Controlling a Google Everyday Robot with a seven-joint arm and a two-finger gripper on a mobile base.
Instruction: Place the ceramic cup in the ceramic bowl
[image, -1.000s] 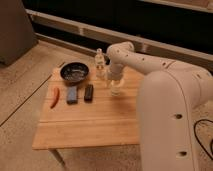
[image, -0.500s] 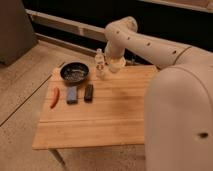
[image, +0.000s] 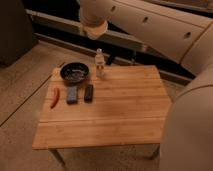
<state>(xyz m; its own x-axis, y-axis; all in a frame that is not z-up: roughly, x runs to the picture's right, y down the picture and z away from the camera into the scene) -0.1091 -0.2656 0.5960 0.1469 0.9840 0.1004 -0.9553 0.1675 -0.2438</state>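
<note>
We see a slim clear plastic bottle with a pale cap (image: 100, 62) standing upright near the far edge of the slatted light wooden table (image: 120, 117); we cannot read anything on it. Just left of it, at the far left corner, sits the round black ceramic bowl with a speckled inside (image: 74, 81). Along the left edge lie a red curved pepper-like piece (image: 54, 97), a flat blue rectangular block (image: 72, 94) and a flat dark rectangular block (image: 89, 92). The cream robot arm (image: 150, 22) reaches in high above the far edge, ending for us in a rounded joint (image: 95, 27). The gripper lies beyond it, hidden and closed. We cannot make out the ceramic cup.
</note>
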